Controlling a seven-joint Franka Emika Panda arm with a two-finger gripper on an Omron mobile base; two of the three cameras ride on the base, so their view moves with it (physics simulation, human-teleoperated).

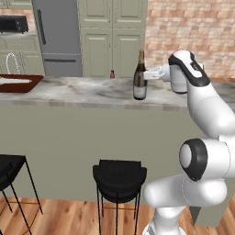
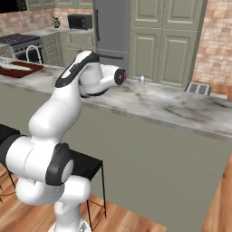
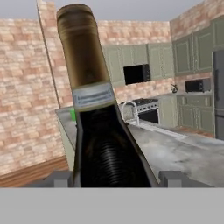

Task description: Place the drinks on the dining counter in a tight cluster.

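Brick walls [image 1: 193, 27], sage cabinets [image 1: 112, 36] — wooden floor [image 1: 59, 218], black stools [image 1: 119, 176].

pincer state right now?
Pincer: closed on the wine bottle, a finger on each side of it, bottle standing upright on the dining counter.

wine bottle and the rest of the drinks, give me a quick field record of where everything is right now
wine bottle: upright on the dining counter, between the claw's finger tips
claw: at the bottle's side, level with its shoulder; grip seems closed on it
maroon bottle: upright near the counter's far edge, apart from the wine bottle
water bottle: upright at the far edge, standing alone
cluster: not yet formed
stool: below the counter front
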